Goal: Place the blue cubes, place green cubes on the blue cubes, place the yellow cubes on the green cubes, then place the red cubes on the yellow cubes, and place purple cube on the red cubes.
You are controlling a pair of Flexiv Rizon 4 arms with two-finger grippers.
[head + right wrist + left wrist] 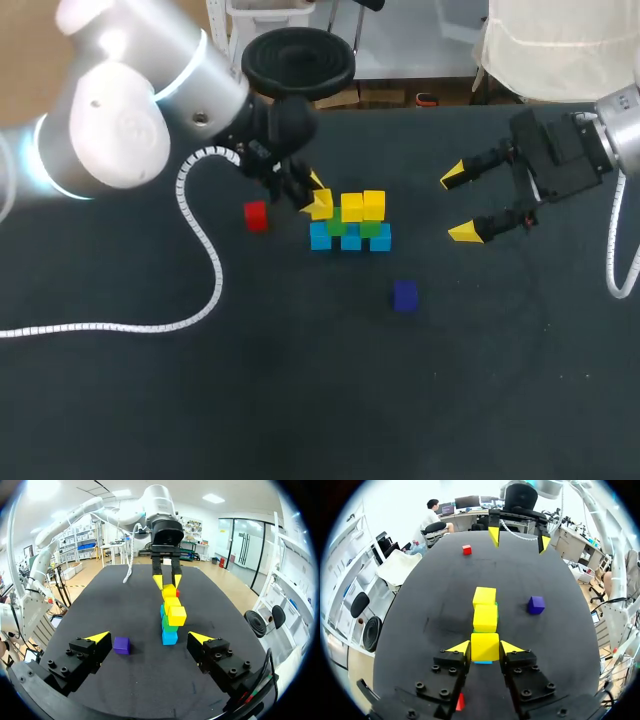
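Light is bright and even, and I log it as coming from overhead. In the head view the white shell of my left arm (115, 125) blows out to glare on its upper curve. A pale blue glow shows at its joint ring (192, 72). The black table (500, 400) takes the light flat and matte there. In both wrist views its far half shows a grey sheen. Shadows are soft and short: in the left wrist view a faint dark smudge lies on the table just beside the stack (485, 615). The yellow cube (485, 646) reads vivid. The purple cube (405, 295) sits dark, low in contrast against the table.
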